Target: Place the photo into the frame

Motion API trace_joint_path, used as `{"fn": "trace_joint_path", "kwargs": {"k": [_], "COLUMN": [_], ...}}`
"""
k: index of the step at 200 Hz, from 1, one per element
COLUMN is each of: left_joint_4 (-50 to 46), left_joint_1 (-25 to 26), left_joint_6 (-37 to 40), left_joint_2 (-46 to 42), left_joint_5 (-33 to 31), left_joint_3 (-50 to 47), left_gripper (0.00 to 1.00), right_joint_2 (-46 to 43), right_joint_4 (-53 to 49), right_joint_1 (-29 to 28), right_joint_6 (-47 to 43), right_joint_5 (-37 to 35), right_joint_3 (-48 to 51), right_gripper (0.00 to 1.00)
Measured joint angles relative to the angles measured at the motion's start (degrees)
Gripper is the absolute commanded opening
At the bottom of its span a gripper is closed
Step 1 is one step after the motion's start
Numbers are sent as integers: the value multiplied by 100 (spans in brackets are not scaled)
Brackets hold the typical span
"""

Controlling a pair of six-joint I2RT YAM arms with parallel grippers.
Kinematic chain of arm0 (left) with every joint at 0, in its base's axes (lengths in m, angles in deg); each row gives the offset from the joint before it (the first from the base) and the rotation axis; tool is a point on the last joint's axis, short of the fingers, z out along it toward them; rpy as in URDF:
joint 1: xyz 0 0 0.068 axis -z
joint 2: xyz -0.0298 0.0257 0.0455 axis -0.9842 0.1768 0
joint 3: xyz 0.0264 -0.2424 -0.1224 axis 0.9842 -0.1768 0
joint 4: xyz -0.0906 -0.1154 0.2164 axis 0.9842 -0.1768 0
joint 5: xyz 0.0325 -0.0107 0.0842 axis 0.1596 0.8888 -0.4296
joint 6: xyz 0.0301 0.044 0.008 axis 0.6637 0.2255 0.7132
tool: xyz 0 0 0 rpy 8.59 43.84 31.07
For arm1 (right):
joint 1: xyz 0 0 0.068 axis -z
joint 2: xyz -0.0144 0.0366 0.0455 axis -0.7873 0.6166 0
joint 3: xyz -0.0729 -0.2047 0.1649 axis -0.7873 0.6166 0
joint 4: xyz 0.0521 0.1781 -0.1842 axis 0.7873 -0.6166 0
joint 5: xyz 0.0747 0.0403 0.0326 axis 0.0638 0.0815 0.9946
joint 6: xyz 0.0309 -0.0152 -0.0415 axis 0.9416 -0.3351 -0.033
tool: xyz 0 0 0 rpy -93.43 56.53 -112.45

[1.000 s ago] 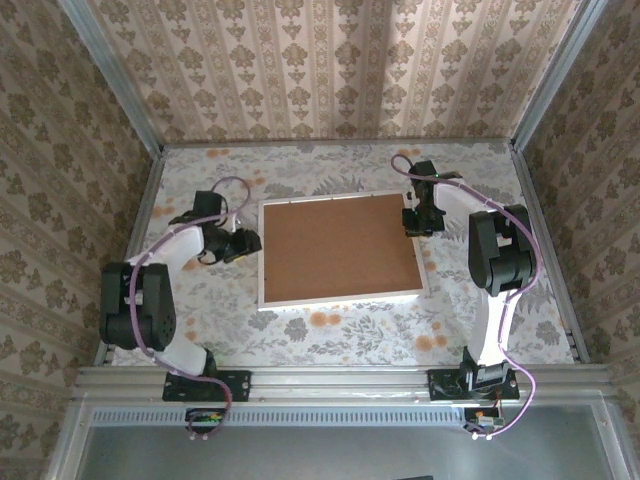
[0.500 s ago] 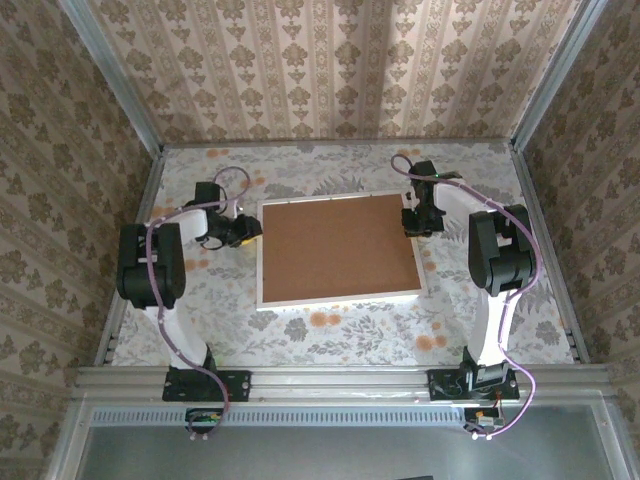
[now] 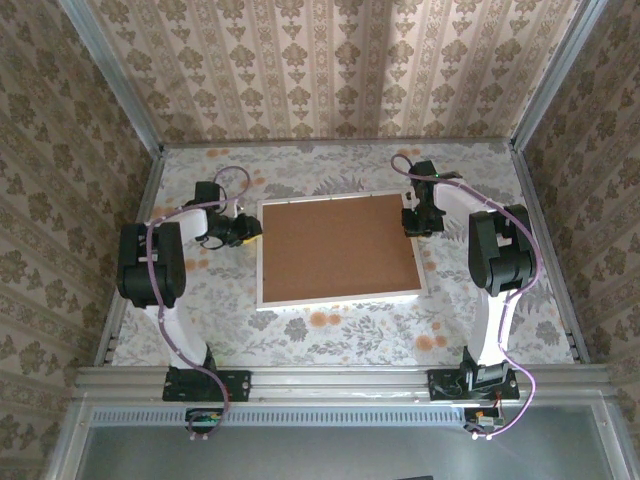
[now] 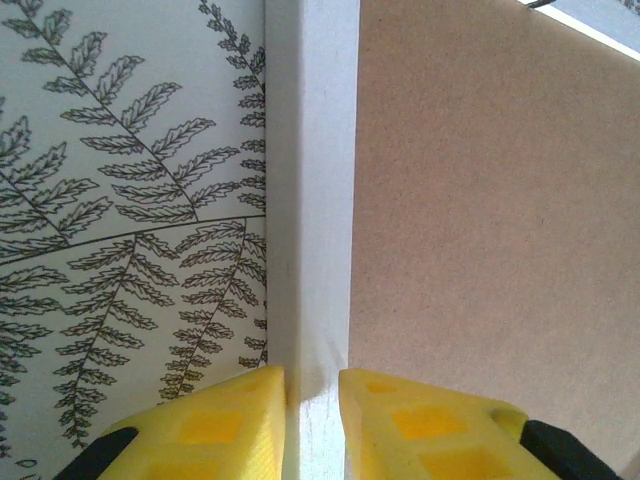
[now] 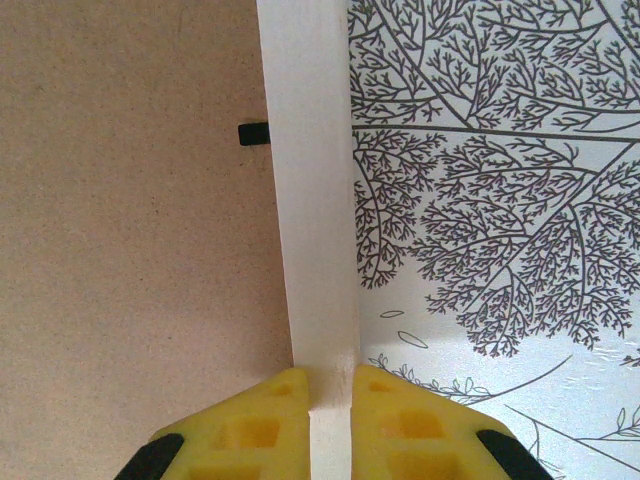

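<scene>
On the left, our left gripper [image 4: 312, 376] sits at the left rail of the frame [image 3: 340, 298], near its far corner. Its yellow pads [image 4: 225, 420] stand one on each side of the white edge, very close against it; we cannot tell whether they actually press it. The frame lies flat in the middle of the floral table [image 3: 330, 335], back side up, with the brown backing board [image 3: 338, 248] filling it. At the board's right edge we see a small black tab [image 5: 254, 133] against the rail. On the right, our right gripper [image 5: 331, 372] is clamped on the frame's right rail near the far corner, tight on both sides of the white strip
</scene>
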Motion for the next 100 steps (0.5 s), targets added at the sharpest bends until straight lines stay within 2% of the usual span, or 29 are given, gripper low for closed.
{"fn": "trace_joint_path", "kwargs": {"k": [100], "left_joint_4": [-20], "left_joint_1": [-4], "left_joint_6": [92], "left_joint_2": [175], "left_joint_5": [136], "left_joint_3": [52], "left_gripper": [37], "right_joint_2": [0], "right_joint_4": [0], "right_joint_1": [0], "right_joint_6": [0], "right_joint_5": [0], "right_joint_3": [0], "right_gripper": [15]}}
